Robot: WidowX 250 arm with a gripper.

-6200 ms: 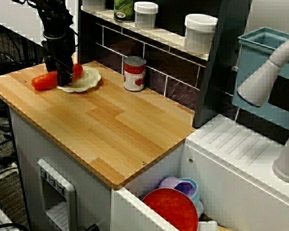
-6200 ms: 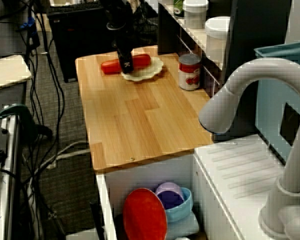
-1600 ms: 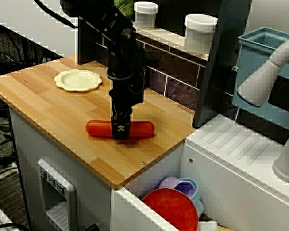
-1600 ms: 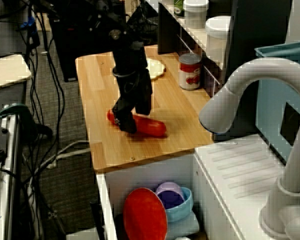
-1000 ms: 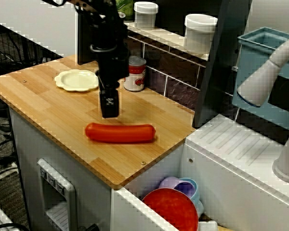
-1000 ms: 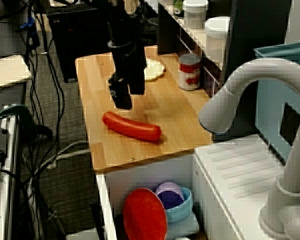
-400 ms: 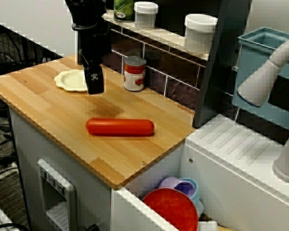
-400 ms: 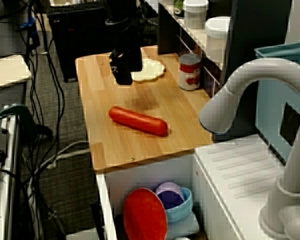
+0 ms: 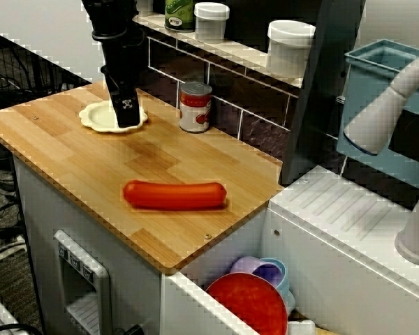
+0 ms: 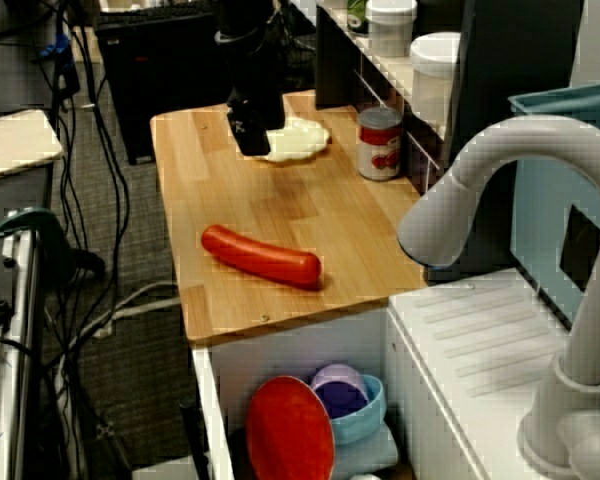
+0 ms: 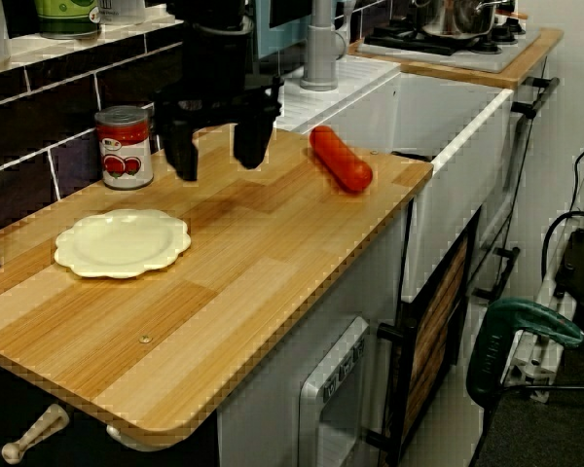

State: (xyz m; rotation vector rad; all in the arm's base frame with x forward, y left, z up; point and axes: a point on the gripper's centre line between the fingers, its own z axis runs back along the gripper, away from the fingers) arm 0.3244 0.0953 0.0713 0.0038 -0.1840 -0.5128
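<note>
Counter: a wooden counter (image 9: 70, 160) carries everything here; at its right end it meets a white sink unit (image 9: 349, 223).
Gripper: the black gripper (image 11: 217, 148) hangs above the wood with its two fingers (image 11: 182, 146) spread apart and nothing between them. In the view from the counter's far end it sits in the air between the can and the sausage, past the plate's edge; in the views from the sink end it overlaps the plate.
Sausage: a red sausage (image 9: 174, 195) lies flat on the bare wood near the sink end, well apart from the gripper and the plate.
Plate: a pale scalloped plate (image 11: 122, 243) rests at the counter's other end, with nothing on it.
Can: a red-labelled can (image 9: 195, 107) stands upright by the tiled back wall, near the plate.
</note>
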